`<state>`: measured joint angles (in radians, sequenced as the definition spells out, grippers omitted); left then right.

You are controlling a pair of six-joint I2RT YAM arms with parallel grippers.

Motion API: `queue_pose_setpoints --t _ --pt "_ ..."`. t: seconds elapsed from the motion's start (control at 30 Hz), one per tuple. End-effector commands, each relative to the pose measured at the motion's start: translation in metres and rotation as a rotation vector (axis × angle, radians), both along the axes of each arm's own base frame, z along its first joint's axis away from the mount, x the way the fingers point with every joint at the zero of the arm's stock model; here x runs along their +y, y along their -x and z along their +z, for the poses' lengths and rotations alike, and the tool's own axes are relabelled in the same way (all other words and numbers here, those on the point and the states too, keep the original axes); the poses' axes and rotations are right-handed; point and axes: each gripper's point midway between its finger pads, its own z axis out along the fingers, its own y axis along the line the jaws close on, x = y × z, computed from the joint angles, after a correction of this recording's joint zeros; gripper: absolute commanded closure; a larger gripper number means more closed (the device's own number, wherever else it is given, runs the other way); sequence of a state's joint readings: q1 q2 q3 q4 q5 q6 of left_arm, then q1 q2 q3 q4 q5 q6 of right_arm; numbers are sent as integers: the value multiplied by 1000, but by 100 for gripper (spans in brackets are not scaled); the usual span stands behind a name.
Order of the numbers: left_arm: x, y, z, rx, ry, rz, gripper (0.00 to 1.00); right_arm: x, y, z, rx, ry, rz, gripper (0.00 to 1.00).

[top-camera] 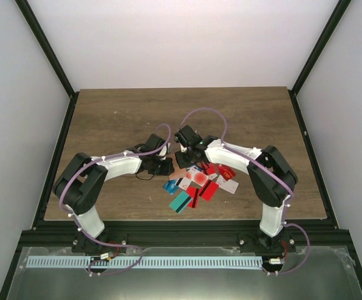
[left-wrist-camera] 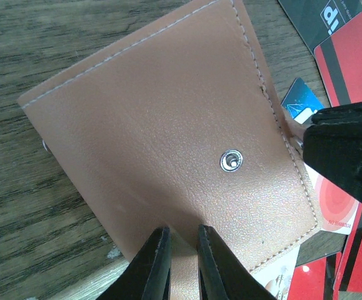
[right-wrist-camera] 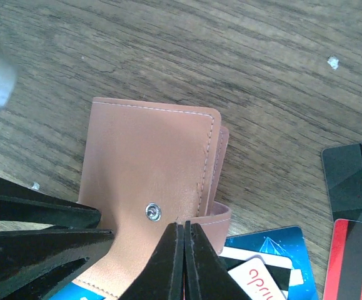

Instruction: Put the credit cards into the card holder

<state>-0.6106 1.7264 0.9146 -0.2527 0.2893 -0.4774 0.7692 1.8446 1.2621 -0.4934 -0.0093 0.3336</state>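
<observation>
The salmon-brown card holder (left-wrist-camera: 155, 119) lies on the wooden table, its metal snap (left-wrist-camera: 231, 160) facing up. My left gripper (left-wrist-camera: 179, 234) is shut on the holder's near edge, with leather pinched between its fingers. My right gripper (right-wrist-camera: 182, 226) is shut, fingers pressed flat together. Its tips rest on the card holder (right-wrist-camera: 143, 162) beside the snap and the small strap (right-wrist-camera: 221, 215), and I see nothing between them. The credit cards (top-camera: 199, 182) lie in a loose pile just right of the holder. In the top view both grippers (top-camera: 175, 160) meet over the holder and partly hide it.
A blue card (right-wrist-camera: 262, 244), a red striped card (right-wrist-camera: 356, 262) and a black card (right-wrist-camera: 352, 181) lie close to the holder's right side. Black frame posts and white walls border the table (top-camera: 105, 119).
</observation>
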Motion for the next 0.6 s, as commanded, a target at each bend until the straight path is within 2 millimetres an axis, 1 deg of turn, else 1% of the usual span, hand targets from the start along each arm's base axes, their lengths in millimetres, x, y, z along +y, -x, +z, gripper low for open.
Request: queue_pose_setpoints --t 0.0,0.13,0.23,0.57 --pt "3 7 -15 32 -50 -8 85 9 -6 26 -50 -48 0 99" --pt "1 7 -12 31 -42 -11 85 26 2 34 -16 -141 49 99" --pt "0 7 -10 29 -38 -14 85 35 5 32 10 -180 67 99" --pt "-2 8 0 13 -17 -22 84 37 0 5 43 -156 51 99"
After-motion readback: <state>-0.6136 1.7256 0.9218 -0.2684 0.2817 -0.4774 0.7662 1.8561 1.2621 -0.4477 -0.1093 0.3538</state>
